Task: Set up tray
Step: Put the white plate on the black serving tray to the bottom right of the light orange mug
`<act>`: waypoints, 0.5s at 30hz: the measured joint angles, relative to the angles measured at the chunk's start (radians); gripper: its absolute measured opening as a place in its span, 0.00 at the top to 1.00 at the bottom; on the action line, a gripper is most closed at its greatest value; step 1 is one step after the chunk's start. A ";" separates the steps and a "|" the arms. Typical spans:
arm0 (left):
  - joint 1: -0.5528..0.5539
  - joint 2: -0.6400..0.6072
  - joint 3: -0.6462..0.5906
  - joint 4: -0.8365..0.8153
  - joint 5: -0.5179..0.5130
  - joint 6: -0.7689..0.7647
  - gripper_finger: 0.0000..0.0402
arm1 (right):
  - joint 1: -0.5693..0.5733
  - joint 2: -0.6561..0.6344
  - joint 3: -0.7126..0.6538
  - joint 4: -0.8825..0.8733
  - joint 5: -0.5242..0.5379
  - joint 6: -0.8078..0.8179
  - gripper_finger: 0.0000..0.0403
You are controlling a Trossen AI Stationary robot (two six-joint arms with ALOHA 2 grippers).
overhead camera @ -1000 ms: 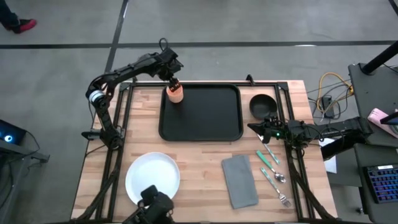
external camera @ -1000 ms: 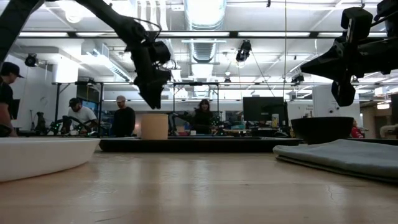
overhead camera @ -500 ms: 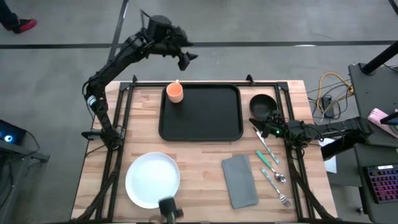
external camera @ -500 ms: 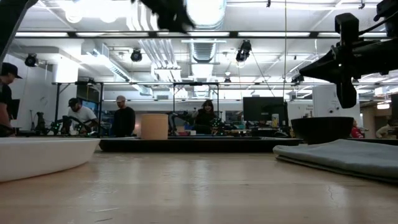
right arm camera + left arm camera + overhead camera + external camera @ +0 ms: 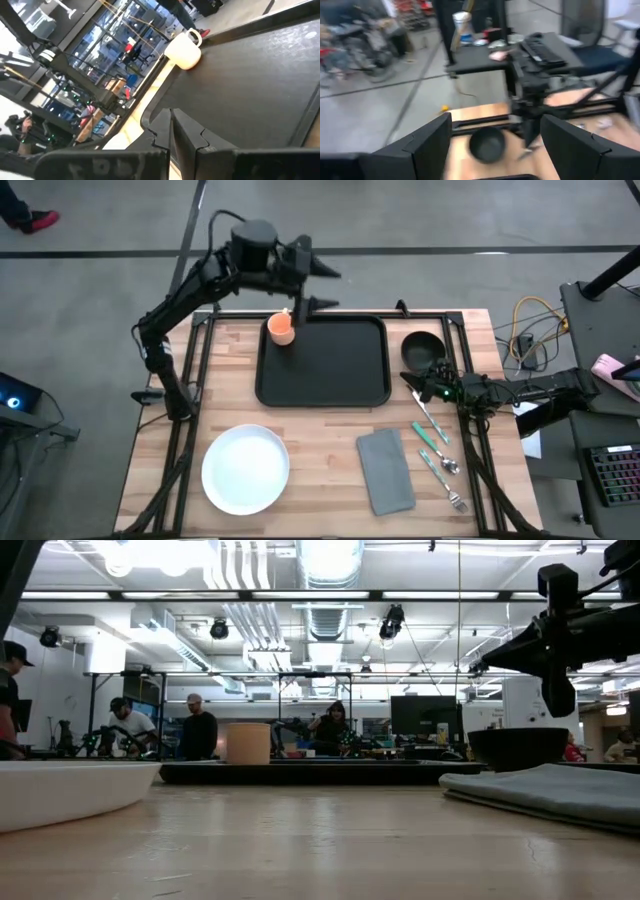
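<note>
The large flat black rectangular tray [image 5: 323,361] lies at the far middle of the light wooden slatted table [image 5: 310,425], an orange cup [image 5: 281,330] standing in its far-left corner. The left gripper [image 5: 318,288] hangs high over the table's far edge beside that cup, fingers spread wide and holding nothing. The right gripper [image 5: 415,385] hovers at the tray's right rim, fingers pressed together and empty, just in front of a small black bowl [image 5: 421,348]. Nearer: a round white plate [image 5: 245,469] at left, a folded grey napkin [image 5: 386,471], then green-handled cutlery [image 5: 438,450] at right.
</note>
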 joint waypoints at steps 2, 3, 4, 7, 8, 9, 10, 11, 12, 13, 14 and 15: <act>-0.047 -0.001 -0.001 -0.031 -0.001 -0.025 0.30 | 0.000 0.001 0.000 -0.002 -0.019 -0.026 0.98; -0.072 -0.002 -0.001 -0.055 -0.003 -0.029 0.30 | 0.000 0.001 0.000 -0.009 -0.027 -0.036 0.98; -0.098 -0.003 -0.001 -0.087 -0.005 -0.030 0.30 | 0.000 0.001 0.000 -0.022 -0.036 -0.042 0.98; -0.181 -0.004 -0.012 -0.165 -0.035 -0.031 0.30 | 0.000 0.000 0.000 -0.050 -0.045 -0.043 0.98; -0.207 -0.004 -0.019 -0.185 -0.065 -0.030 0.30 | 0.000 0.000 0.000 -0.056 -0.045 -0.039 0.98; -0.234 -0.003 -0.025 -0.200 -0.104 -0.031 0.30 | 0.000 0.001 0.000 -0.063 -0.047 -0.031 0.98; -0.258 -0.003 -0.031 -0.212 -0.149 -0.034 0.30 | 0.000 0.001 0.000 -0.072 -0.048 -0.024 0.98; -0.282 -0.003 -0.035 -0.220 -0.193 -0.040 0.30 | 0.000 0.001 0.000 -0.078 -0.048 -0.018 0.98; -0.306 -0.003 -0.040 -0.224 -0.228 -0.043 0.30 | 0.000 0.001 0.000 -0.081 -0.048 -0.015 0.98; -0.328 -0.003 -0.044 -0.227 -0.255 -0.045 0.30 | 0.000 0.001 0.000 -0.083 -0.048 -0.015 0.98; -0.351 -0.003 -0.048 -0.228 -0.281 -0.051 0.30 | 0.000 0.001 0.000 -0.084 -0.048 -0.016 0.98; -0.374 -0.003 -0.053 -0.227 -0.300 -0.064 0.30 | 0.000 0.001 0.000 -0.087 -0.048 -0.016 0.98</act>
